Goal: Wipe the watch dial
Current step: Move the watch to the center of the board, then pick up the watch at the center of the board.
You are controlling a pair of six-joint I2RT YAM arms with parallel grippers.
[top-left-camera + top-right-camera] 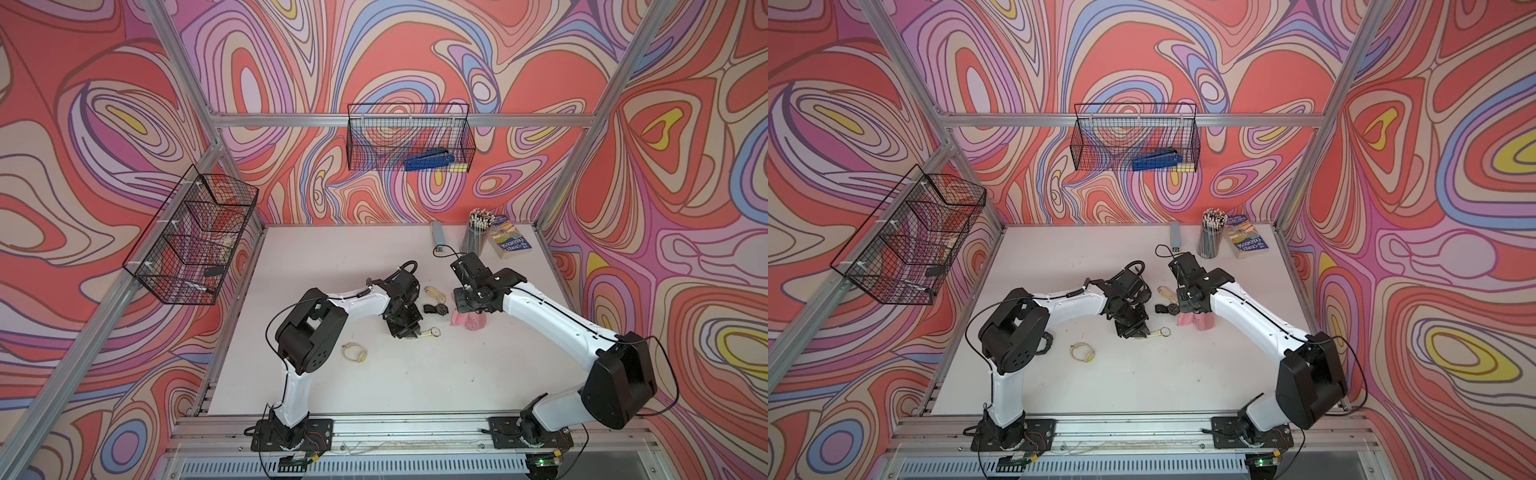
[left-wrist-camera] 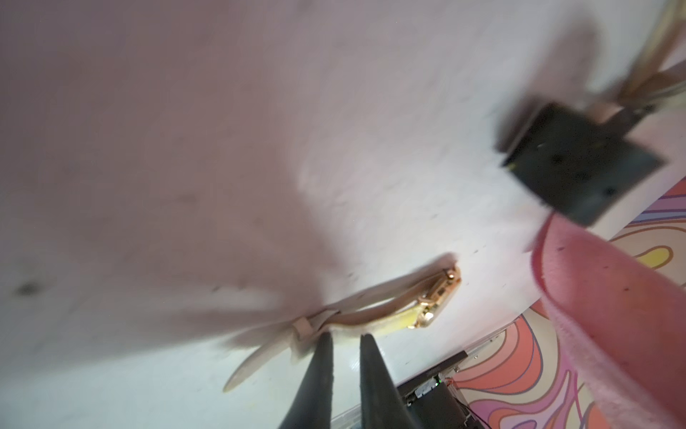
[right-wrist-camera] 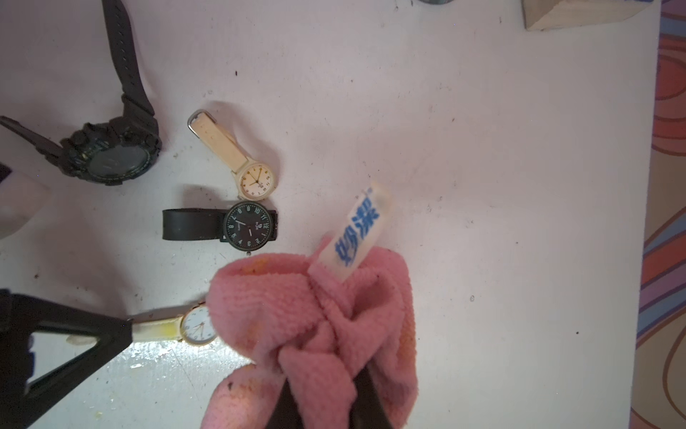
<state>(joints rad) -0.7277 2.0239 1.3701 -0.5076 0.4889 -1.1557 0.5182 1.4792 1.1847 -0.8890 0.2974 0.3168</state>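
A gold-cased watch with a white dial (image 1: 434, 331) (image 1: 1165, 331) (image 3: 198, 327) lies on the white table (image 1: 332, 257), its pale strap pointing toward my left gripper (image 1: 411, 335) (image 1: 1142, 332). In the left wrist view the left gripper (image 2: 345, 336) has its jaws a little apart, tips at the strap, with nothing between them. My right gripper (image 3: 323, 371) (image 1: 467, 307) is shut on a bunched pink cloth (image 3: 297, 308) (image 1: 469, 321) (image 2: 594, 297) with a white tag (image 3: 358, 237). The cloth hangs beside the watch, and its edge overlaps the dial's rim in the right wrist view.
Close by lie a black-dial watch (image 3: 248, 226) (image 1: 440, 308), a beige watch (image 3: 256, 180) and a big black sport watch (image 3: 111, 156). A looped pale watch (image 1: 354, 352) lies nearer the front. A pencil cup (image 1: 476, 237), a book (image 1: 507, 239) and a grey block (image 1: 438, 235) stand at the back.
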